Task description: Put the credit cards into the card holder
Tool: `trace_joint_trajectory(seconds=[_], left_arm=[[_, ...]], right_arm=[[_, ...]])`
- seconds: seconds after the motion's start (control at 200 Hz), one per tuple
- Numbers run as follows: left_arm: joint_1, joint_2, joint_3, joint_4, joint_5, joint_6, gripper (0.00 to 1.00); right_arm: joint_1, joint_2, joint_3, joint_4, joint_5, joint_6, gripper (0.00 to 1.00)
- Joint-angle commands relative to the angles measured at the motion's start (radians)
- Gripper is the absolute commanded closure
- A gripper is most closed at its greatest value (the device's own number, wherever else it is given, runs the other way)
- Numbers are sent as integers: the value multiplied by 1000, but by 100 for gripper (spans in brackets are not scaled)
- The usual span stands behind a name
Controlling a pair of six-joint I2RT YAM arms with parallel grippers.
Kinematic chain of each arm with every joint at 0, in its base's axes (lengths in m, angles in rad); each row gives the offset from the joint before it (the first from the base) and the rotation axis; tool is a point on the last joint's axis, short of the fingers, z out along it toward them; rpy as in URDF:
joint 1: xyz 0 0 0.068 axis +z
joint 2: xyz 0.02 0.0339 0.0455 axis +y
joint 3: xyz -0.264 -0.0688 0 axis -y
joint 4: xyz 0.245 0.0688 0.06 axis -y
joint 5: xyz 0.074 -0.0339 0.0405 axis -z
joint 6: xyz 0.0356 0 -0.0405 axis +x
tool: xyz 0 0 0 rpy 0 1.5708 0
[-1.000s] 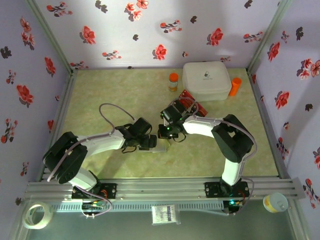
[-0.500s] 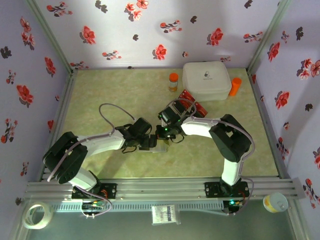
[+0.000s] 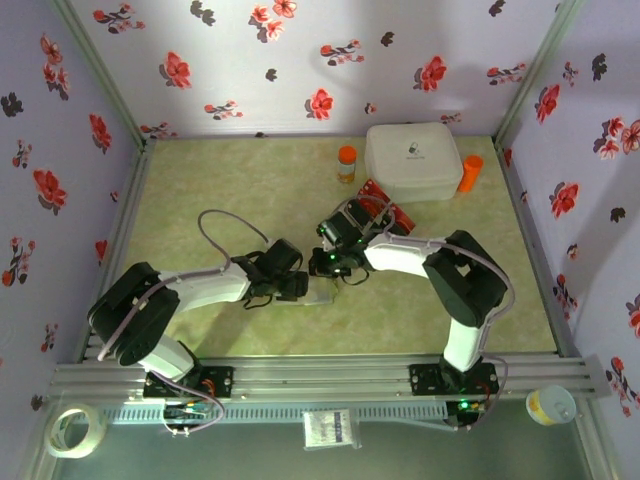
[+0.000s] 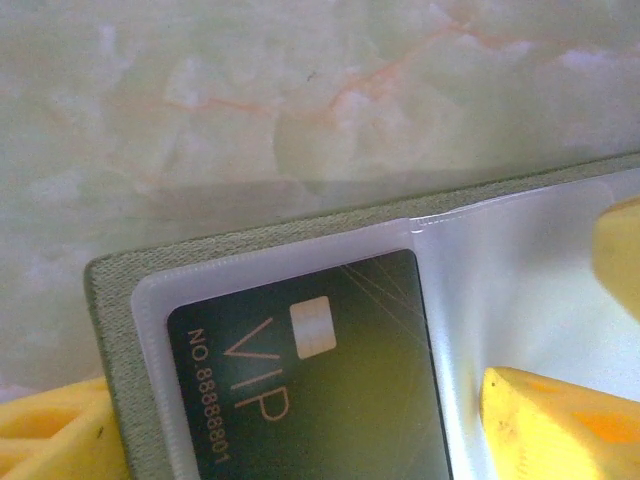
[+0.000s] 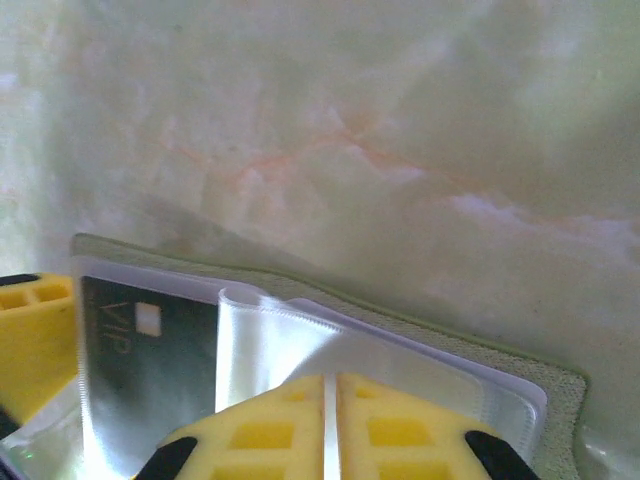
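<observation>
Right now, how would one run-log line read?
olive-green fabric card holder: open on table | black VIP credit card: in translucent sleeve | left gripper: open, astride holder | right gripper: shut over holder

We mark the card holder cover as olive cloth, matt, with a fine woven grain. Its sleeves are translucent plastic, glossy and slightly wrinkled. The black card inside looks smooth and shiny under the film. The fingers are yellow and matt, plastic or foam, we cannot tell which. The worktop is smooth and marble-patterned with a soft sheen. The white box is smooth plastic, the front rail pale metal.
</observation>
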State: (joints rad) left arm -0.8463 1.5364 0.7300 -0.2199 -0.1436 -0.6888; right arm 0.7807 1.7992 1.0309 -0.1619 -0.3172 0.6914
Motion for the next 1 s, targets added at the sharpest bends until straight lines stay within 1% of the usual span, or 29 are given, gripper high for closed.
trace_joint_trajectory(seconds=[0.0,0.13,0.275,0.635,0.865,0.995], left_arm=[[-7,20,-30,12,32,9,21],[-7,17,-29,14,32,9,21],[-8,17,-27,15,33,9,20],[-7,11,-24,11,31,8,18],[-7,2,-19,7,31,12,17],[-9,-7,-17,3,26,9,12]], right_arm=[[-8,-59,-24,-13,16,20,84],[-8,-69,-55,7,22,39,73],[-8,-59,-86,34,18,58,66],[-5,-8,-91,122,-87,106,68],[-3,5,-101,145,-111,126,67],[-3,10,-115,192,-134,160,67]])
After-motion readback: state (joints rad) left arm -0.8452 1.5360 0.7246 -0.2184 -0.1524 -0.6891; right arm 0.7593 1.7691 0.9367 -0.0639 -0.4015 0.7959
